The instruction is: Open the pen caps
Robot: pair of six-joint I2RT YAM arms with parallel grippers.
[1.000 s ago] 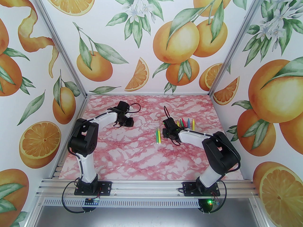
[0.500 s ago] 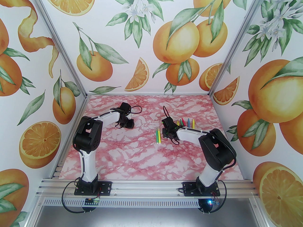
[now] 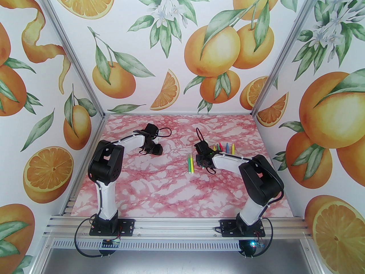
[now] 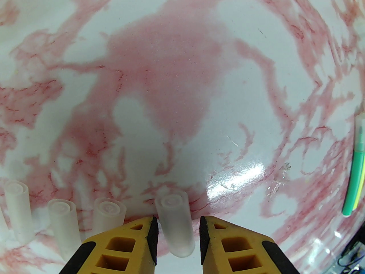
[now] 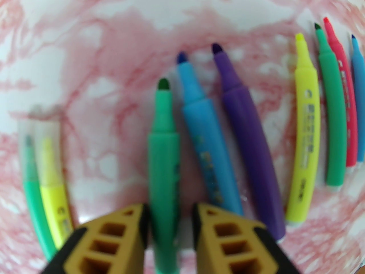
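Pen caps (image 4: 61, 224), clear ones, lie in a row at lower left of the left wrist view; one more cap (image 4: 174, 218) sits between the left gripper (image 4: 176, 230)'s parted fingers. We see the right gripper (image 5: 169, 224)'s fingers parted around an uncapped green marker (image 5: 164, 141), bottom centre.

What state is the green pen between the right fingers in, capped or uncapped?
Uncapped: the green pen shows a bare dark tip, with no cap over it.
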